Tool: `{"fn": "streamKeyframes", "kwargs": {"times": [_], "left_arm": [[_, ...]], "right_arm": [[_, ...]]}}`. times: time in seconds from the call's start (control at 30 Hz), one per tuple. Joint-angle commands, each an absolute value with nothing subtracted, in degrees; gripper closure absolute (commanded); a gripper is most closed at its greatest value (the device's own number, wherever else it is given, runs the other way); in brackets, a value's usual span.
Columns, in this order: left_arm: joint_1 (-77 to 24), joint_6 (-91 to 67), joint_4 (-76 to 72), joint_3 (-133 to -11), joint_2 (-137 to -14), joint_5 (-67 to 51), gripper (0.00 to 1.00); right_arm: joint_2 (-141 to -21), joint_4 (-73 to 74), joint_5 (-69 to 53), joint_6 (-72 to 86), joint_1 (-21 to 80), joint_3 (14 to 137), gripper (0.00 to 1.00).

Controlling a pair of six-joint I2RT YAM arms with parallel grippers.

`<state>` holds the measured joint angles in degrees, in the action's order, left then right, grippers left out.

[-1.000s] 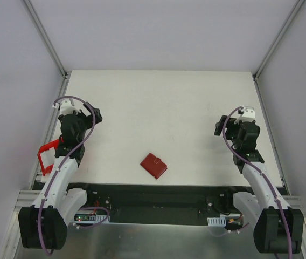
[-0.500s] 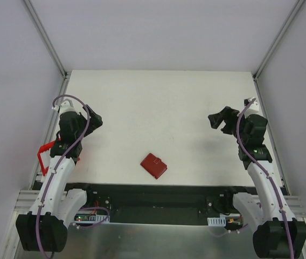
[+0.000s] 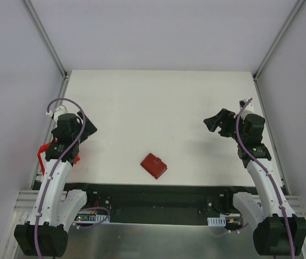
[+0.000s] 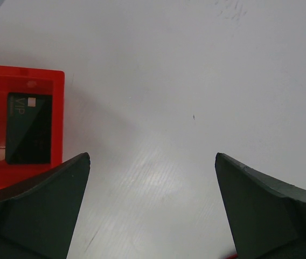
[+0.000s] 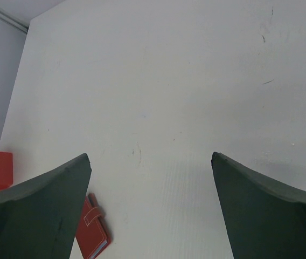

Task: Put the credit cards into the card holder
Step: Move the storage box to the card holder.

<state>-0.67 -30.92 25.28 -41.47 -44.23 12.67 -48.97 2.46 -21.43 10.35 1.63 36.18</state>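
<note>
The card holder point(image 3: 153, 165) is a small dark-red wallet, closed with its snap tab across, lying near the table's front edge at the centre. It also shows in the right wrist view point(image 5: 92, 232) beside my left finger. A pale credit card shows partly in the red bin. My left gripper point(image 3: 87, 127) is open and empty over bare table at the left point(image 4: 152, 156). My right gripper point(image 3: 214, 122) is open and empty at the right, pointing towards the centre point(image 5: 150, 156), well away from the wallet.
A bright red open bin point(image 4: 23, 86) sits at the left table edge, mostly hidden under my left arm in the top view point(image 3: 41, 152). A flat black rectangle marked VIP point(image 4: 29, 128) lies inside it. Grey walls enclose the table.
My left gripper has drawn back left and nearer, beside the red bin. My right gripper has turned to point left and moved slightly towards the centre. The wallet has not moved.
</note>
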Motion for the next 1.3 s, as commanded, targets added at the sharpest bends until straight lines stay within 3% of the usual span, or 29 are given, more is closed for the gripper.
{"fn": "streamKeyframes", "kwargs": {"times": [0.0,1.27], "left_arm": [[-0.44,-29.88,30.84,-44.56,-46.40,15.82,0.01],[1.49,-35.33,35.16,-43.51,-57.48,30.06,0.01]], "right_arm": [[-49.66,1.93,-22.85,12.13,1.49,36.12,0.04],[-55.02,8.44,-19.16,6.68,1.49,38.85,0.04]]}}
